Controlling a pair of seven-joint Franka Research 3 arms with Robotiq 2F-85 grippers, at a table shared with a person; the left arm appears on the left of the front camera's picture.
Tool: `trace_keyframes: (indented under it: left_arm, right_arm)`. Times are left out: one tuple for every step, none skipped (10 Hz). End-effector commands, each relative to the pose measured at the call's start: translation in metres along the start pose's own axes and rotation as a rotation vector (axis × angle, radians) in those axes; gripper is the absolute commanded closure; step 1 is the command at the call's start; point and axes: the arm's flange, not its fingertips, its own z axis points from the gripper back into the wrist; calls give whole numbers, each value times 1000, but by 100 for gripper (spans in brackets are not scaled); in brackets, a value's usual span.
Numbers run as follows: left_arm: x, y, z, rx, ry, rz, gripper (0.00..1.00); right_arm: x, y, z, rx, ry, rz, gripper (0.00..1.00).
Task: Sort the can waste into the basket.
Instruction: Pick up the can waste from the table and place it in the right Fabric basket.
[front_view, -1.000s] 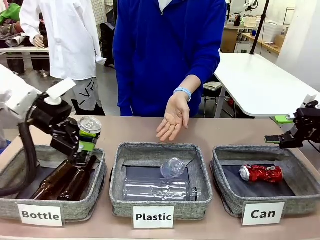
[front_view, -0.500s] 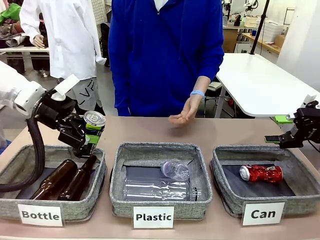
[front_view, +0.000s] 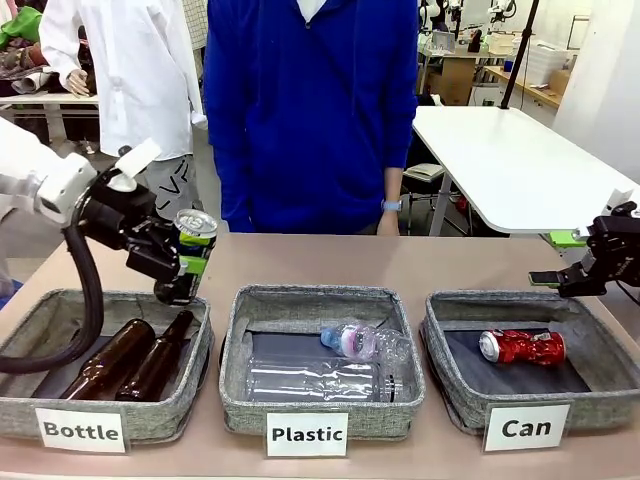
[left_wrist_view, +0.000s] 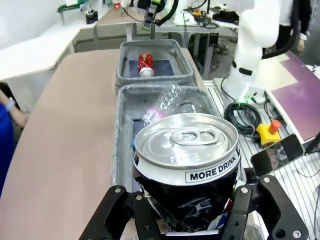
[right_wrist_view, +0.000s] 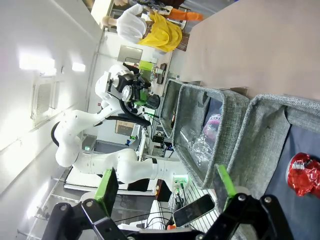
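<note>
My left gripper (front_view: 185, 262) is clamped around the black, green-marked drink can (front_view: 195, 240), upright over the bottle bin's far corner, while the grey fabric "Can" basket (front_view: 449, 385) sits far off to my right, beneath my open, empty right gripper (front_view: 551, 279).

Tan table (front_view: 300, 262) — three grey baskets side by side: Bottle (front_view: 100, 420), Plastic (front_view: 240, 340), Can (front_view: 440, 345).

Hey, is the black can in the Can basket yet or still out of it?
Out. The left gripper holds the black can above the Bottle basket; the Can basket holds the red can.
</note>
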Motion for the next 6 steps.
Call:
trace_keyframes:
  left_arm:
    - [45, 10, -22, -20, 0, -20, 100]
    - [76, 17, -46, -27, 18, -32, 100]
    - [112, 25, -86, -60, 68, -81, 100]
    - [138, 36, -127, -104, 116, -80, 100]
    - [162, 48, -170, -152, 155, -90, 100]
    - [184, 55, -209, -152, 177, -164, 100]
  right_arm:
    - [-11, 35, 24, -95, -12, 58, 0]
    - [-26, 58, 47, -191, -37, 70, 0]
    - [-45, 74, 71, -282, -68, 33, 0]
    - [-66, 82, 90, -309, -87, 51, 0]
    - [-86, 87, 105, -341, -97, 80, 0]
    - [-107, 92, 112, -333, -85, 104, 0]
